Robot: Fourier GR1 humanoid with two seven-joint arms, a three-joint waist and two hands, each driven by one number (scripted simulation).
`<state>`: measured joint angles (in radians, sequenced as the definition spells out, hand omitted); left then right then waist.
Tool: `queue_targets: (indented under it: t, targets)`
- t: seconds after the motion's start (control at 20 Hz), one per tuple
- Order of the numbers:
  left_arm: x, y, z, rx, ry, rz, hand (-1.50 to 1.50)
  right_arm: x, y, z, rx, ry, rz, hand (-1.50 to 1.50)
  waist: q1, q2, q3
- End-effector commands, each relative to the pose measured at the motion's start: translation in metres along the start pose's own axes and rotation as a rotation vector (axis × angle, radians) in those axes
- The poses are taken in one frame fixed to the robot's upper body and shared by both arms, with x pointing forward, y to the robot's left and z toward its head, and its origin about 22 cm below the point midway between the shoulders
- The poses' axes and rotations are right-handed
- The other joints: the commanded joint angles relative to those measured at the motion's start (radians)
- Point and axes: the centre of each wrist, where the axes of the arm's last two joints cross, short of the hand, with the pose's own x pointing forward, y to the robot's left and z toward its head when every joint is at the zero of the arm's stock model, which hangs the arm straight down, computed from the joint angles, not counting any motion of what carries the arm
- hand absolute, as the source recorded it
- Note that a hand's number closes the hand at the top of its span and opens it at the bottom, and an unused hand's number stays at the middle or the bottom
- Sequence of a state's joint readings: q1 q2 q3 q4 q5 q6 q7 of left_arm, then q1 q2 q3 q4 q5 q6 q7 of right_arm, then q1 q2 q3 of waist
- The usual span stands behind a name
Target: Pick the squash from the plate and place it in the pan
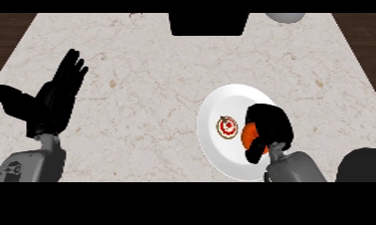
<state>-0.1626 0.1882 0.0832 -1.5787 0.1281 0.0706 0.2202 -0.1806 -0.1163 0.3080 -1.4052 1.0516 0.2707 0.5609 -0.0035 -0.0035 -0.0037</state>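
Observation:
An orange squash [249, 133] lies on the right part of a white plate [220, 104] at the counter's lower right. My right hand [270, 128] is over the plate with its fingers curled round the squash, hiding most of it. A small round red-and-white mark [228, 127] shows at the plate's middle, just left of the squash. The dark pan stands at the counter's near edge, lower right, only partly in view. My left hand [57, 94] rests open at the left, fingers straight and pointing up, holding nothing.
The marble counter [147, 79] spreads between the plate and a black straight-edged object at top centre. A pale round object [285, 17] sits at the far edge, right of the black object. Dark wood shows beyond the counter's left and right edges.

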Motion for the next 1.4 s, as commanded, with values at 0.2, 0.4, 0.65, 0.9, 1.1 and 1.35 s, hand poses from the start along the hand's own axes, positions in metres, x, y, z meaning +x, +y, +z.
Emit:
queue_targets:
  t: [0.2, 0.4, 0.65, 0.9, 1.1, 1.35]
  targets:
    - [0.001, 0.011, 0.004, 0.06, -0.002, 0.003, 0.0, -0.111, -0.054, -0.032, -0.217, 0.932, -0.457, 1.5, -0.067, 0.016, 0.003]
    - [0.009, 0.006, -0.001, 0.011, -0.027, 0.001, 0.0, -0.137, -0.102, -0.042, -0.433, 1.297, -0.407, 1.5, 0.009, 0.024, -0.002]
    - [0.013, -0.008, -0.001, -0.045, -0.012, 0.002, 0.0, -0.137, -0.165, -0.047, -0.647, 1.504, -0.226, 1.5, 0.055, 0.016, -0.003]
    - [0.009, -0.014, -0.003, -0.046, -0.01, -0.002, 0.0, -0.126, -0.225, -0.048, -0.709, 1.582, -0.18, 1.5, 0.052, 0.014, 0.0]
    - [0.016, -0.01, -0.003, -0.046, -0.018, 0.005, 0.0, -0.123, -0.235, -0.053, -0.755, 1.639, -0.17, 1.5, 0.05, 0.012, 0.002]
    - [0.009, -0.006, 0.001, -0.009, 0.0, -0.012, 0.0, -0.131, -0.231, -0.039, -0.847, 1.709, -0.164, 1.5, 0.009, 0.0, 0.002]
